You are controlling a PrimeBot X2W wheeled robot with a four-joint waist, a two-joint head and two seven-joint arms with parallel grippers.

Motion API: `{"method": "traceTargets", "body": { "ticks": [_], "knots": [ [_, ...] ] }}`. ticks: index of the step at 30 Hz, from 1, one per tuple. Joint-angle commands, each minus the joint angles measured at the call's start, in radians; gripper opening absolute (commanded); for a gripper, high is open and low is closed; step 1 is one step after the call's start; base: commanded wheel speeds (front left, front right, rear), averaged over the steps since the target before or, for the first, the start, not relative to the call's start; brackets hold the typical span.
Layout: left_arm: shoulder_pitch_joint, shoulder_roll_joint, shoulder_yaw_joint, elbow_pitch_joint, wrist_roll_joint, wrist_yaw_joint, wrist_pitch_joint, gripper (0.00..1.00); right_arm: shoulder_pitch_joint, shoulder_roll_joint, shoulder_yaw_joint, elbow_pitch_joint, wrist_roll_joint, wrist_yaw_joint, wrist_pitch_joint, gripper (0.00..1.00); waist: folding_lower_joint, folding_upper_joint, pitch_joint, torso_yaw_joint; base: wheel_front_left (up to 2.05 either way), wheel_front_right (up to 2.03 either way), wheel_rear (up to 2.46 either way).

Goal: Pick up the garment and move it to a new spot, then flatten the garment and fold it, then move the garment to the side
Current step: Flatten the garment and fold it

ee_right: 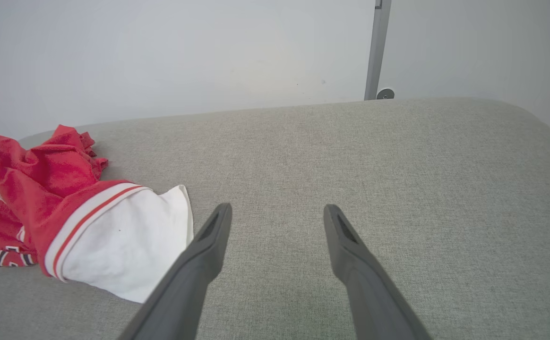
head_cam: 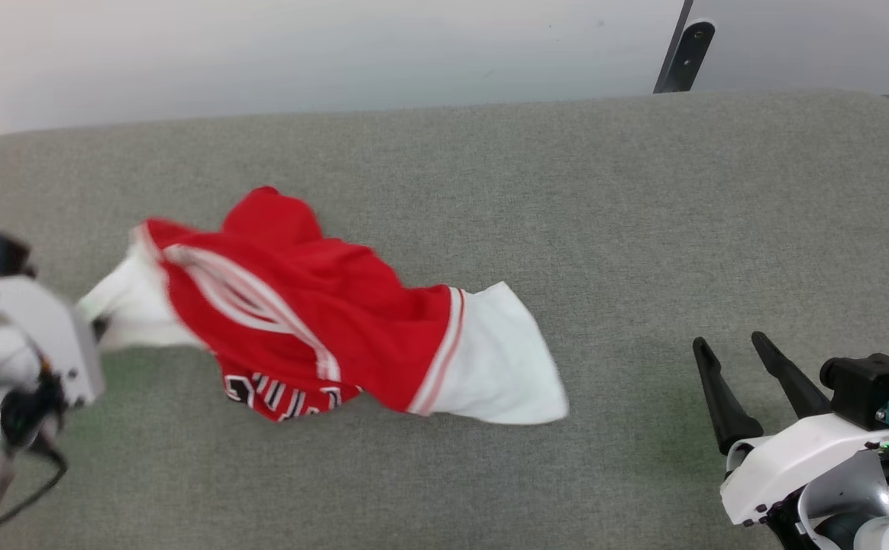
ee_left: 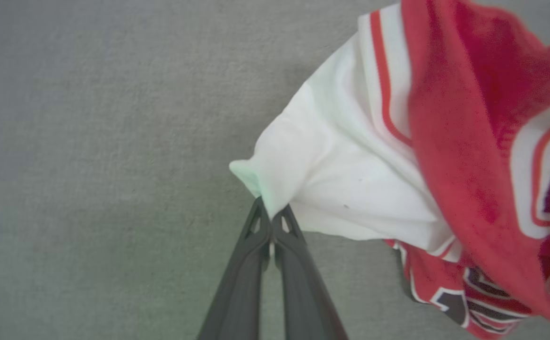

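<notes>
The garment (head_cam: 315,321) is a red T-shirt with white sleeves, lying bunched and stretched sideways on the grey cushion (head_cam: 567,191). Black-and-white lettering peeks out at its near edge. My left gripper (ee_left: 271,213) is shut on the tip of one white sleeve (ee_left: 322,165), which is pulled taut toward it. In the head view that gripper (head_cam: 93,321) sits at the shirt's left end, its fingers mostly hidden by the wrist. My right gripper (head_cam: 727,347) stands open at the lower right, apart from the other white sleeve (head_cam: 498,359). In the right wrist view the garment (ee_right: 43,208) lies left of the open right gripper (ee_right: 277,212).
The grey cushion spreads wide to the right and behind the shirt. A pale wall (head_cam: 299,53) runs along its far edge, with a dark metal post (head_cam: 685,53) at the back right.
</notes>
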Motion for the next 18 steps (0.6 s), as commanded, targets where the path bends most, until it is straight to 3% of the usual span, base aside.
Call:
{"method": "traceTargets", "body": {
  "ticks": [1, 6, 13, 14, 16, 17, 18],
  "knots": [
    [0.029, 0.009, -0.001, 0.023, -0.003, 0.030, 0.011, 0.00, 0.001, 0.003, 0.005, -0.001, 0.004, -0.001, 0.001, 1.00, 0.0000, -0.0001, 0.002, 0.000, 0.00, 0.00, 0.00],
    [0.073, 0.017, -0.013, 0.068, 0.002, 0.089, 0.033, 0.00, 0.002, 0.003, -0.005, 0.002, 0.001, -0.001, 0.003, 1.00, 0.0000, -0.0001, 0.004, -0.005, 0.00, 0.00, 0.00],
    [0.109, 0.015, -0.014, 0.065, -0.009, 0.113, 0.034, 0.00, 0.009, 0.003, -0.022, -0.004, -0.009, -0.001, 0.008, 1.00, 0.0000, -0.0001, 0.002, 0.000, 0.00, 0.00, 0.00],
    [0.117, 0.006, -0.011, 0.065, -0.020, 0.106, 0.037, 0.08, 0.010, 0.003, -0.018, -0.002, -0.008, -0.001, 0.010, 1.00, 0.0000, -0.0001, 0.000, 0.003, 0.00, 0.00, 0.00],
    [0.119, -0.003, 0.005, 0.066, -0.040, 0.095, 0.033, 0.49, 0.009, 0.003, -0.011, 0.003, -0.005, -0.001, 0.013, 1.00, 0.0000, -0.0001, -0.004, 0.006, 0.00, 0.00, 0.00],
    [0.120, -0.005, 0.009, 0.066, -0.045, 0.089, 0.023, 0.82, 0.008, 0.003, -0.008, 0.005, -0.004, -0.001, 0.013, 1.00, 0.0000, -0.0001, -0.006, 0.007, 0.00, 0.00, 0.00],
    [0.124, -0.008, 0.012, 0.066, -0.048, 0.086, 0.012, 1.00, 0.006, 0.003, -0.007, 0.007, -0.003, -0.001, 0.014, 1.00, 0.0000, -0.0001, -0.008, 0.008, 0.00, 0.00, 0.00]
  ]
}}
